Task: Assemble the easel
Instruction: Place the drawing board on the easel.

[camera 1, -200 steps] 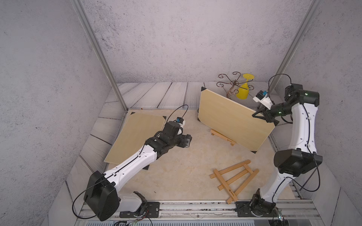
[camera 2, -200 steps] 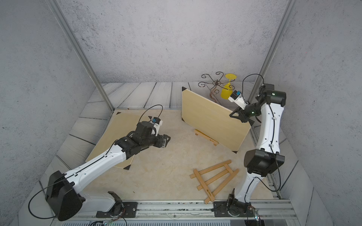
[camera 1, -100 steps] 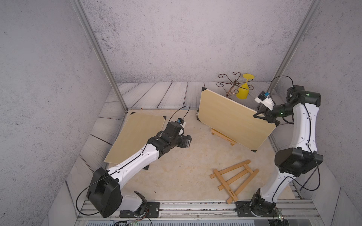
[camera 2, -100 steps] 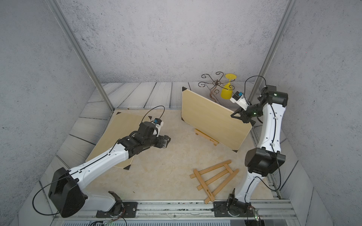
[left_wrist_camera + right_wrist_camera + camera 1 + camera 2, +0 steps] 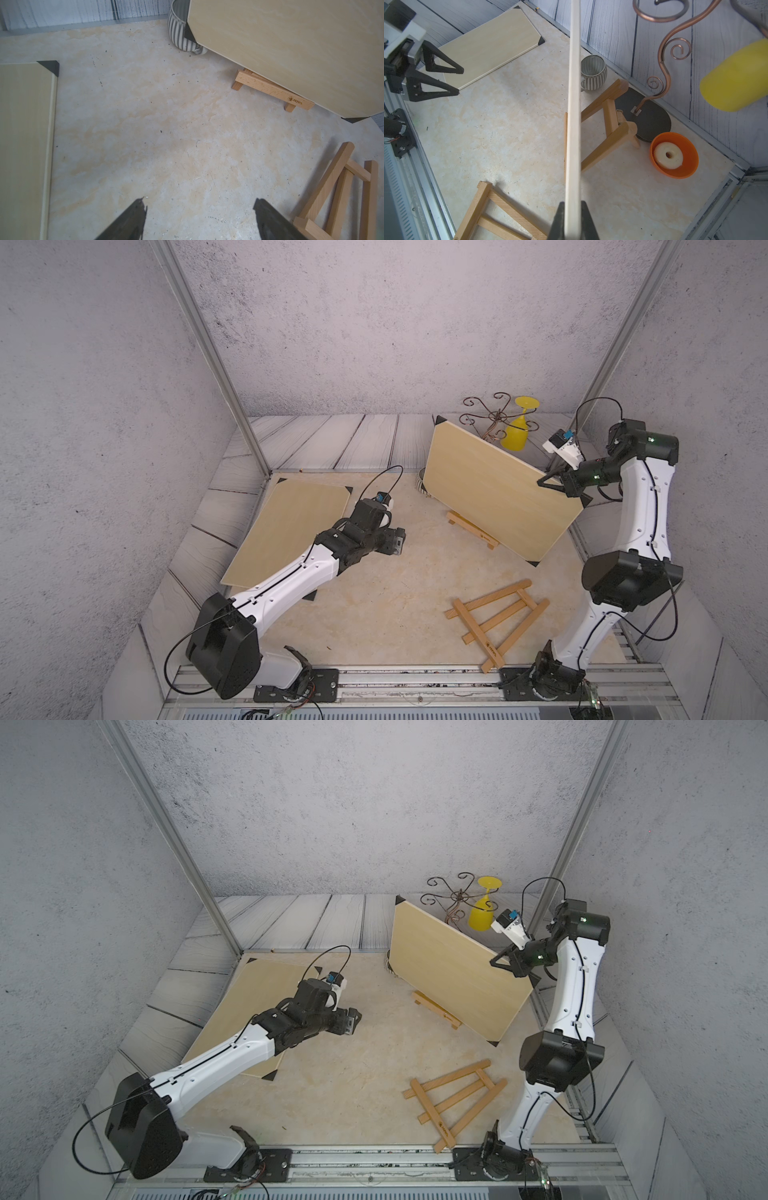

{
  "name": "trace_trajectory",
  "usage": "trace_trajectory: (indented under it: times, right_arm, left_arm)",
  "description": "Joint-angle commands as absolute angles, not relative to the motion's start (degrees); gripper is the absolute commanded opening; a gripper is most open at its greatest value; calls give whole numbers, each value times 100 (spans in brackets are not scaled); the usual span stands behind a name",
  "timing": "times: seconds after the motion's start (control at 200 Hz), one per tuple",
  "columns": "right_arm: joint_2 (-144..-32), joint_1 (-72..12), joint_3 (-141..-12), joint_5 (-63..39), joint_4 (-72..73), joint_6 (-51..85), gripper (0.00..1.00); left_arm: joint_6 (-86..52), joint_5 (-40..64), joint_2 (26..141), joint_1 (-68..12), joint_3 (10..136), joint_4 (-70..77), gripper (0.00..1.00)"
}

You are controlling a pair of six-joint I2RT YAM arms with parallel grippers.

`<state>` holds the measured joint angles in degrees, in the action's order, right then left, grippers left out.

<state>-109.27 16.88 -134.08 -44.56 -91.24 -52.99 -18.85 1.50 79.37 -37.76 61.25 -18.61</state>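
Two wooden easels are out. One small beech easel (image 5: 471,529) stands right of centre in both top views, mostly hidden behind the pale rectangular wooden board (image 5: 498,489) propped against it. The flat easel frame (image 5: 494,620) lies at lower right. The right gripper (image 5: 572,209) is clamped on the board's upper edge. Released off-balance, I reckon, the board could slide off the ledge or tip the easel against the striped ceramic mug (image 5: 180,33). Whether the board's lower edge sits on the ledge, I cannot tell. The left gripper (image 5: 199,204) hangs spread and empty, mid-frame.
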Motion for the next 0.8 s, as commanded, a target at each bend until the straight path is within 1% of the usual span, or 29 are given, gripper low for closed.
trace_trajectory:
  times: [0.0,0.185,0.41,0.656,0.691,0.796]
  right_arm:
    - [-10936,1615,-13681,-5530,-8967,-4817,0]
    - [-10861,1561,-13563,-5322,-8972,-4812,0]
    - [-11007,1502,-13795,-4997,-9008,-4611,0]
    - [-11152,1477,-13871,-4916,-8938,-4445,0]
    - [-11138,1475,-13846,-4925,-8931,-4442,3]
    - [-11144,1474,-13807,-4873,-8920,-4477,8]
  left_arm:
    - [-1889,101,7980,-3726,6101,-1804,85]
    - [-1875,121,7964,-3707,6076,-1802,85]
    - [-1865,57,7910,-3700,6020,-1797,85]
    - [-1863,-19,7930,-3670,5978,-1790,85]
    - [-1863,-25,7928,-3674,5983,-1793,85]
    - [-1864,-26,7932,-3656,5986,-1800,85]
